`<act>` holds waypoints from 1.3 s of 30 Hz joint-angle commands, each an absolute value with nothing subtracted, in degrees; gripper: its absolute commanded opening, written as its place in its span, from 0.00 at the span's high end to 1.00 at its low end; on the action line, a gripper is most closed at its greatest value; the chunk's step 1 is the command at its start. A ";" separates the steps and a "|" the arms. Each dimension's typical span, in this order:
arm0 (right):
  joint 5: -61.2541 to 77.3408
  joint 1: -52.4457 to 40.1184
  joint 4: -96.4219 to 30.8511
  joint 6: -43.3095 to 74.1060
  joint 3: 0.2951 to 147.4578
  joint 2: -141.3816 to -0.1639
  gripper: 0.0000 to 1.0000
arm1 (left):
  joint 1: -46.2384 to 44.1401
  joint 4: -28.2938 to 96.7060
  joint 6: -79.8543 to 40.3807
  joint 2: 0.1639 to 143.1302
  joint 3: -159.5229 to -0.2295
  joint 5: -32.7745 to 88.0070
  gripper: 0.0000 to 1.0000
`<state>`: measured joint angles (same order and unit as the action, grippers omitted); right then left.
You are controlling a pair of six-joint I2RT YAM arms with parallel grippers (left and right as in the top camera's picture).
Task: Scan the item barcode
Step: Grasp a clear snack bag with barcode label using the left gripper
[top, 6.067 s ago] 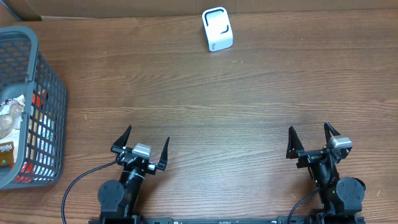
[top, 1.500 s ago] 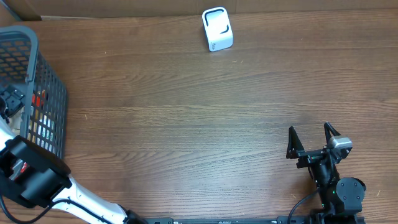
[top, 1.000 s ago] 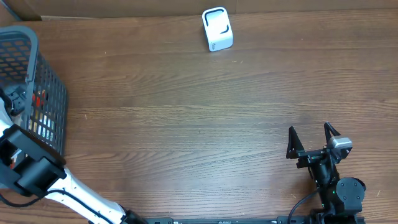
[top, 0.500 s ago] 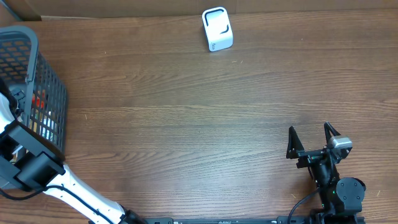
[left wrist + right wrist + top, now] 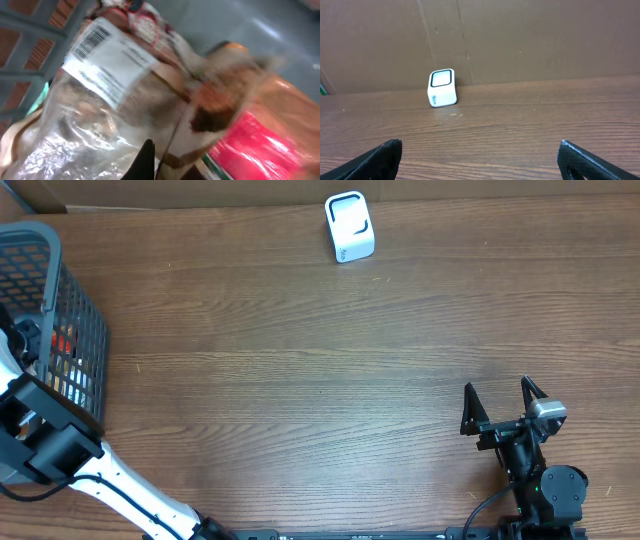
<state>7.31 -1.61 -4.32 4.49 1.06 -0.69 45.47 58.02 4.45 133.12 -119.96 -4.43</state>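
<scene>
Left gripper (image 5: 146,159) is closed, down inside basket (image 5: 75,310), tip against clear bag (image 5: 85,135); can't tell if the film is actually pinched. Bag lies in basket, barcode label (image 5: 107,55) facing up. Lift straight and slow, check bag comes along, keep label uncrumpled, turn it toward scanner (image 5: 349,226). Right gripper (image 5: 503,408) wide, idle.

Surroundings: wooden table (image 5: 300,380), grey mesh basket (image 5: 75,330), cardboard wall (image 5: 530,40).
Basket surrounds the left gripper (image 5: 149,162); wall stands well ahead of the right gripper (image 5: 480,162).
</scene>
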 commanded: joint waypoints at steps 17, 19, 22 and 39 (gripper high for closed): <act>7.60 -1.91 -4.08 4.69 0.47 -0.19 0.00 | 44.99 66.92 2.11 120.66 -136.51 6.02 0.96; 7.60 -1.91 -4.08 4.69 0.47 -0.19 0.00 | 44.99 67.05 2.13 120.84 -135.72 5.61 0.90; 7.57 -1.91 -4.08 4.69 0.47 -0.16 0.00 | 45.04 65.84 2.13 121.69 -133.21 3.36 0.39; 7.60 -1.91 -4.08 4.69 0.47 -0.16 0.00 | 48.66 43.64 9.74 125.36 -113.51 2.35 0.14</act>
<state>7.29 -1.61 -4.32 4.49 1.06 -0.69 47.99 46.15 6.59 124.77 -116.46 2.76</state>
